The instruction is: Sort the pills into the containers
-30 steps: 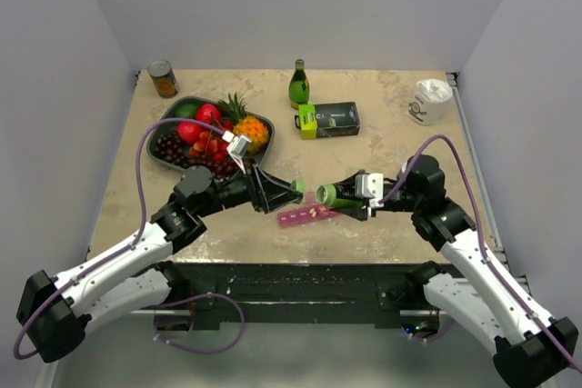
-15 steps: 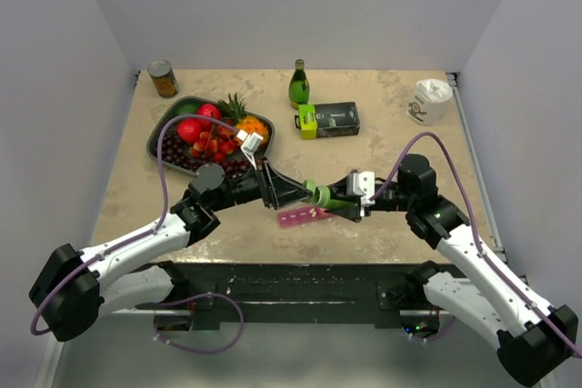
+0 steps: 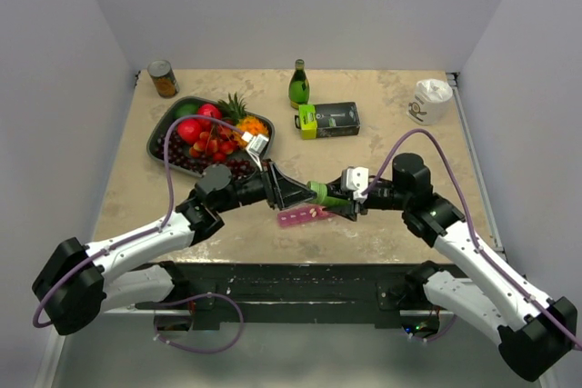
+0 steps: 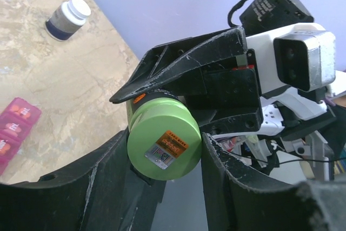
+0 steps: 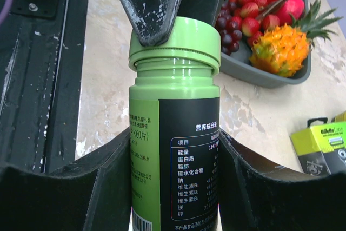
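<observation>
Clamping cylindrical green plastic supplement bottle (image 5: 173, 133) by its body in right gripper (image 5: 173, 166), long axis level, pointing at left gripper (image 4: 165, 150). Pinching pale green screw cap (image 4: 163, 142) in left gripper. Hovering well above long translucent pink plastic pill organiser (image 3: 305, 216), about equally near both.

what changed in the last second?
The left gripper, gripping the green cap, moved right; the right gripper, holding the green bottle, eased left. The cap now sits on the bottle's mouth. The pink organiser and fruit tray are unmoved.
</observation>
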